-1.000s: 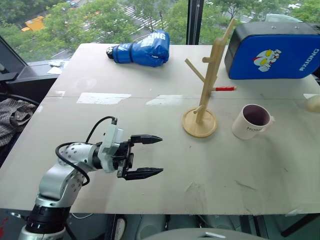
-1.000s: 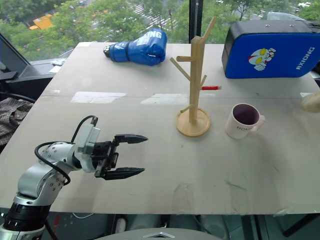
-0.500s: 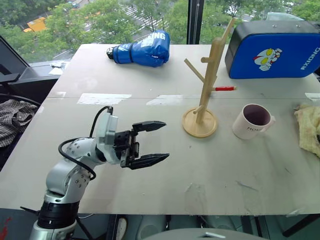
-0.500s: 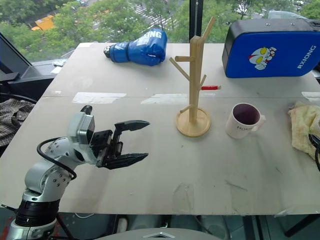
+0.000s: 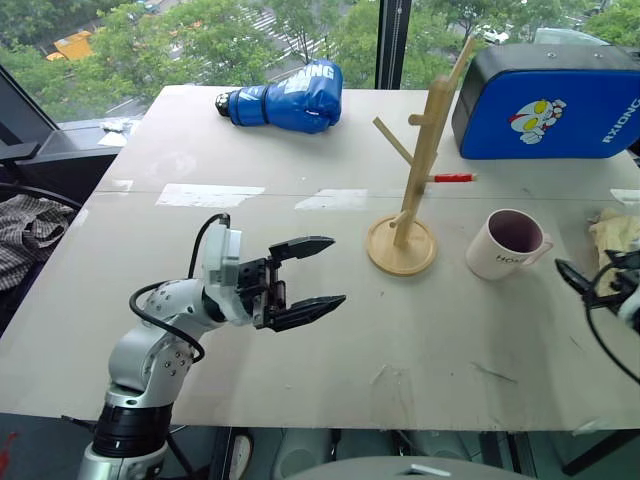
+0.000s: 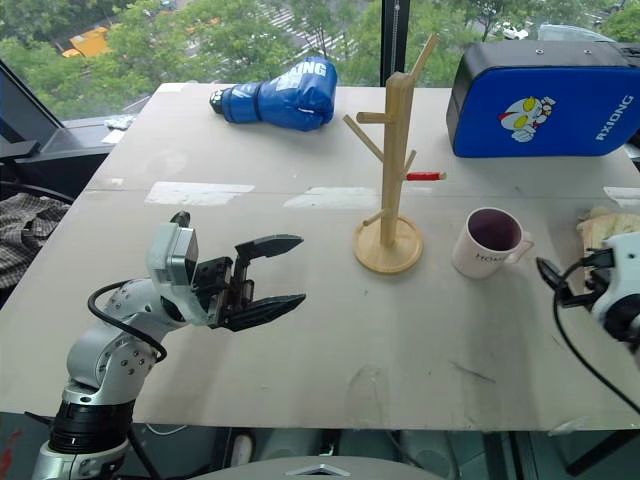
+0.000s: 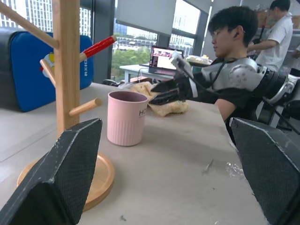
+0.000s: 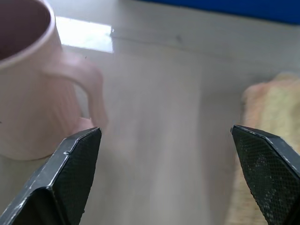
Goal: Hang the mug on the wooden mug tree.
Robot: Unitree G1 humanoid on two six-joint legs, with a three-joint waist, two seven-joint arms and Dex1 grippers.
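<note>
On the bench [image 5: 300, 380], the mug tree [image 5: 415, 180] stands mid-bench; the mug [image 5: 508, 243] sits upright just beside it toward the right edge. Left claw [image 5: 312, 275] and right claw [image 8: 164, 178] both gape wide, holding nothing.

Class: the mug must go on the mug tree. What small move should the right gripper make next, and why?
Probably ease the right gripper toward the mug handle. Its jaws stand open beside the handle, apart from it, and the mug stands upright on the table, right of the mug tree.
</note>
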